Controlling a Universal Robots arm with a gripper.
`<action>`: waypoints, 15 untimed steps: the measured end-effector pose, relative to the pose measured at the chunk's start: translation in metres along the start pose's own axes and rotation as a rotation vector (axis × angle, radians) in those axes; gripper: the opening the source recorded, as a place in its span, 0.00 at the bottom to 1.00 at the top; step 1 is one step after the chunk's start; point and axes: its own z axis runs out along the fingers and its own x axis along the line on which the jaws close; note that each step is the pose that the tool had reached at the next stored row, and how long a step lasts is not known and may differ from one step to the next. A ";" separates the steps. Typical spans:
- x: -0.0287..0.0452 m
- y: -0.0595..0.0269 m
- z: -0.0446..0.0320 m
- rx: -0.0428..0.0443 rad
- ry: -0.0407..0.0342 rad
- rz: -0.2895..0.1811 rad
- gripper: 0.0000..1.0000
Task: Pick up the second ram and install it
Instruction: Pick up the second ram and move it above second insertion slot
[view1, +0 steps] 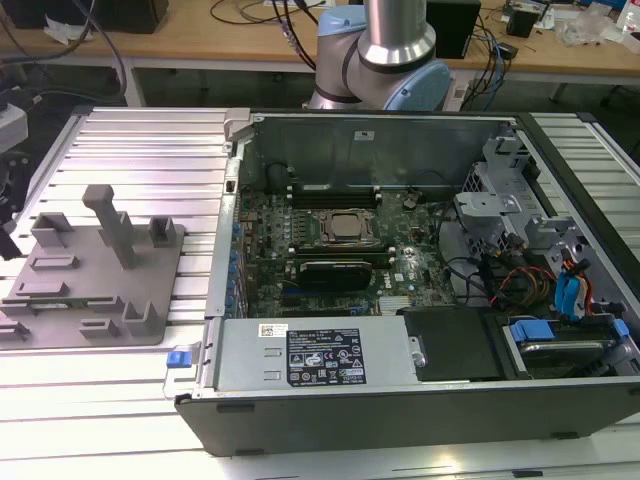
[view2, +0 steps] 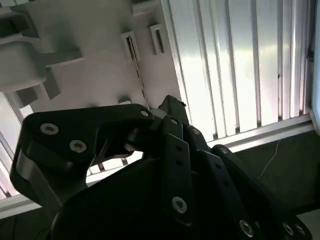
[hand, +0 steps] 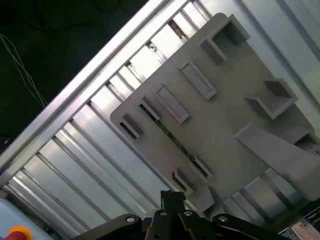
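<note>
Pincer (hand: 172, 197) pressed together above the grey fixture plate (hand: 235, 125) on the ribbed worktop (hand: 95, 150); the second ram (hand: 172, 139) stands on edge in the plate's brackets, just beyond the pincer's tips, not touching them.

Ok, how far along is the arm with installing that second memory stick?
Nothing looks done: in the first wrist view the thin green memory stick stands on edge in the grey plastic fixture plate. In hand: the black gripper hangs above that plate, near the stick but apart from it. Left: lifting it and seating it on the green motherboard.
</note>
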 end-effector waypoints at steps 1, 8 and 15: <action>0.0001 -0.0001 0.0001 -0.0035 -0.0042 -0.001 0.08; -0.0001 0.0008 0.0040 -0.0843 -0.0770 0.001 0.08; -0.0002 0.0011 0.0053 -0.1510 -0.0399 -0.063 0.08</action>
